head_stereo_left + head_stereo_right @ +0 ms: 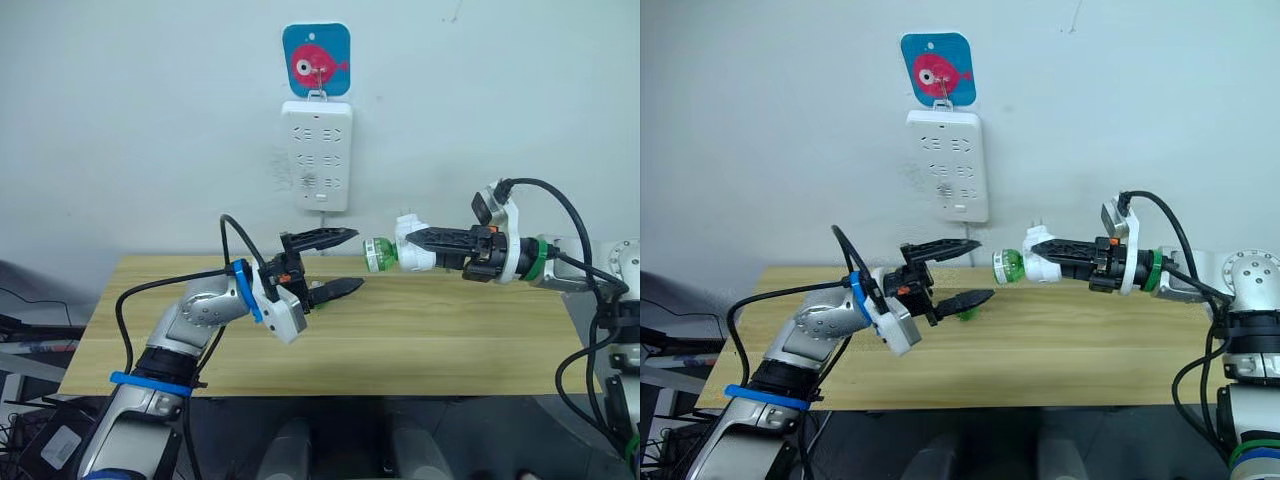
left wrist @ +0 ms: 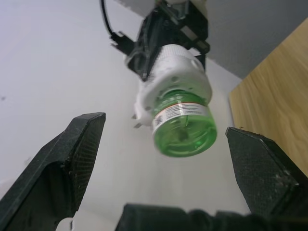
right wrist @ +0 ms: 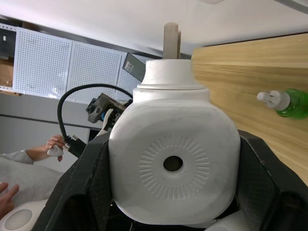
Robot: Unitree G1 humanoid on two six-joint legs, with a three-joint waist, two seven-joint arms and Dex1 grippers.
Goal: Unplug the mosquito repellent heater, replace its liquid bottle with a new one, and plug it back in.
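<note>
My right gripper (image 1: 428, 243) is shut on the white mosquito repellent heater (image 1: 413, 256) and holds it in the air above the table's back edge, plug prongs up. Its liquid bottle (image 1: 377, 253), green and translucent, is still fitted in the heater and points left toward my left gripper (image 1: 357, 259). That gripper is open, one finger above and one below, a short way left of the bottle's base (image 2: 185, 132) and apart from it. The new one (image 3: 284, 101), green with a white cap, stands on the table under my left gripper (image 1: 985, 268).
A white power strip (image 1: 317, 155) hangs on the wall under a blue fish hook (image 1: 316, 62), above the wooden table (image 1: 450, 330). A person's hand (image 3: 55, 144) and sleeve show in the right wrist view, off past my left arm.
</note>
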